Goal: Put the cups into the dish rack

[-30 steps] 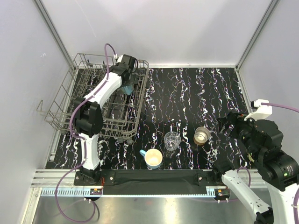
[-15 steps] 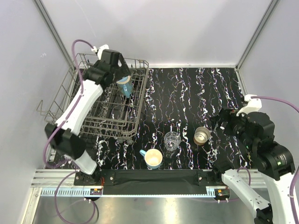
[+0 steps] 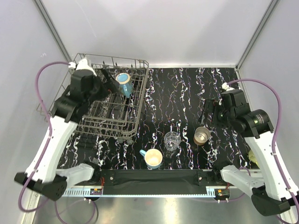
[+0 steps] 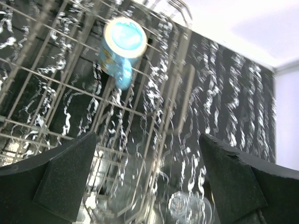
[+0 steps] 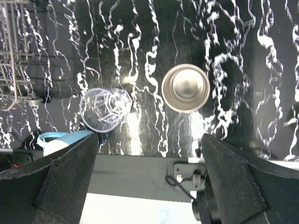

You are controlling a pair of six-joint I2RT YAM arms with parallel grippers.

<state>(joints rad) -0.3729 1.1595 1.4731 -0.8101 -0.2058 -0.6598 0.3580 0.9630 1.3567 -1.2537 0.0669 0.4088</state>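
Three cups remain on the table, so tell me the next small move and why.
Probably lower the right end effector onto the metal cup: its jaws stand open, that cup stands nearest it, apart from the glass tumbler, while the left end effector hovers far off over the dish rack.

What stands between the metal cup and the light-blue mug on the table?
The clear glass tumbler stands between the metal cup and the light-blue mug. The top view shows this plainly.
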